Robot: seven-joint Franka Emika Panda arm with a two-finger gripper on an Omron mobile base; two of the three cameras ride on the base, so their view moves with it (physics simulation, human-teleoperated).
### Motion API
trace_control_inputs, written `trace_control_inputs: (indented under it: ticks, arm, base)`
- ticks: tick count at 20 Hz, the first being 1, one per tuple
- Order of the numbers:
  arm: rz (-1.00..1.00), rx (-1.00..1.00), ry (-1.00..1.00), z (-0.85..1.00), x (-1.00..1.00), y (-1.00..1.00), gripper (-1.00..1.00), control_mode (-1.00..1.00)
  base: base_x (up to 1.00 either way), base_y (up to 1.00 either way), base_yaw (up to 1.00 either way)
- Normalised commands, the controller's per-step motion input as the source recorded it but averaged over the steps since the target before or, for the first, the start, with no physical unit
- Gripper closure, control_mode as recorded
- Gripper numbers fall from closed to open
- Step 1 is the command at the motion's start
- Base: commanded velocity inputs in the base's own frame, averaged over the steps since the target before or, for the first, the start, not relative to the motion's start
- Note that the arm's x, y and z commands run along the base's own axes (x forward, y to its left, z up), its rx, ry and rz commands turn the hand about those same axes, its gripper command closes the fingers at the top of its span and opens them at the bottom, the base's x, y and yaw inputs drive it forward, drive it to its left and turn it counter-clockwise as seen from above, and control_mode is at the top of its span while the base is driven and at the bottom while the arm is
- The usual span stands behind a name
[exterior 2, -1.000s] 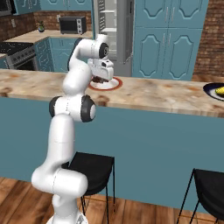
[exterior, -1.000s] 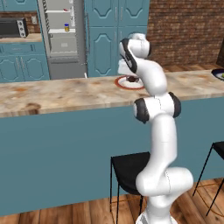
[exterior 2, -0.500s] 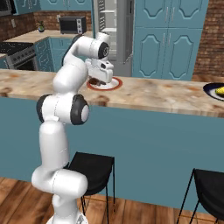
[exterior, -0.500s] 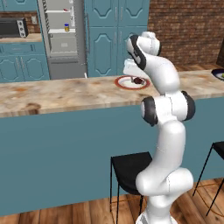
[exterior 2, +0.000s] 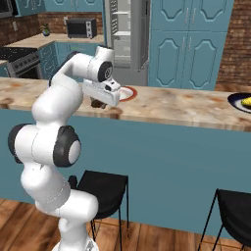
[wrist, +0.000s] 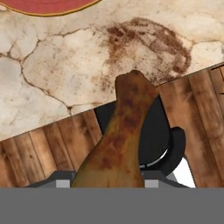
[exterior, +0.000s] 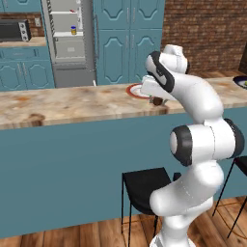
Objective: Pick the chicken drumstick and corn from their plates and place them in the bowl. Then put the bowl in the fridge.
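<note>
Lifted off the red-rimmed plate toward the counter edge, the hand grips the chicken drumstick; no writing legible.

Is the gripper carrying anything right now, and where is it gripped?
Yes: the chicken drumstick, held at its thick end between the jaws of the gripper; its narrow end points outward.

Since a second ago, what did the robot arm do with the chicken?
The arm swung back from the red-rimmed plate toward the counter's near edge, carrying the chicken drumstick gripped in its fingers off the plate, past the edge. The plate, the corn and the open fridge stayed put.
</note>
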Motion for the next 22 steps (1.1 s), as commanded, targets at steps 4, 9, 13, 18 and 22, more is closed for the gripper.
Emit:
trace_control_inputs:
  ticks: [4, 9, 13, 18, 22]
  arm:
    - [0.05, 0.0, 0.0, 0.31, -0.49, 0.07, 1.0, -1.0]
    - [0.07, -0.05, -0.01, 0.05, -0.28, 0.08, 1.0, -1.0]
    - [0.0, 0.0, -0.01, 0.0, 0.0, 0.0, 1.0, -1.0]
    - [0.0, 0.0, 0.0, 0.0, 0.0, 0.0, 1.0, -1.0]
    - [0.0, 0.0, 0.0, 0.0, 0.0, 0.0, 1.0, 1.0]
  base:
    - [0.0, 0.0, 0.0]
    - [0.0, 0.0, 0.0]
    - [0.0, 0.0, 0.0]
    - [0.0, 0.0, 0.0]
    - [0.0, 0.0, 0.0]
